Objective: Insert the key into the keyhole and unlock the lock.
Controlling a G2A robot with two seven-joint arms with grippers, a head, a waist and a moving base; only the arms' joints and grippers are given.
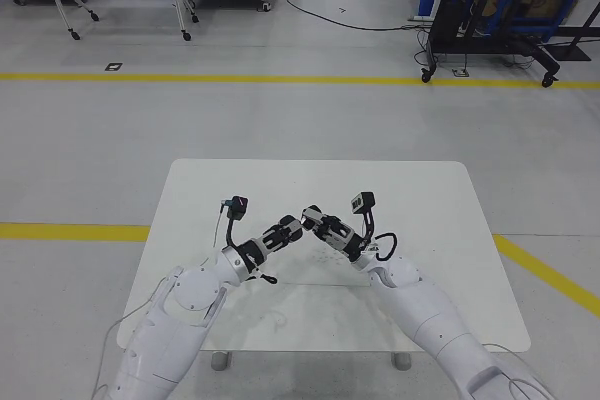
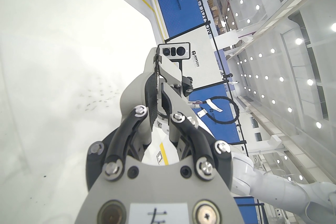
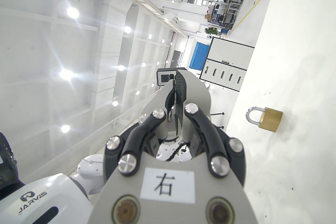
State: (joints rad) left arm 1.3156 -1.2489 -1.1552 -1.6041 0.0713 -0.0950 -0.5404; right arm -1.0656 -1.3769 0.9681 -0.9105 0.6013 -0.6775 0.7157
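My right claw point(image 3: 176, 76) is clenched, pads pressed flat together. My left claw point(image 2: 158, 58) is clenched too, and the two meet tip to tip above the table point(image 1: 430, 200). Past my right claw the brass padlock point(image 3: 265, 118) lies flat on the table, touched by neither.

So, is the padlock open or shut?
Shut: the padlock lies on the table, both shackle legs seated in its brass body.
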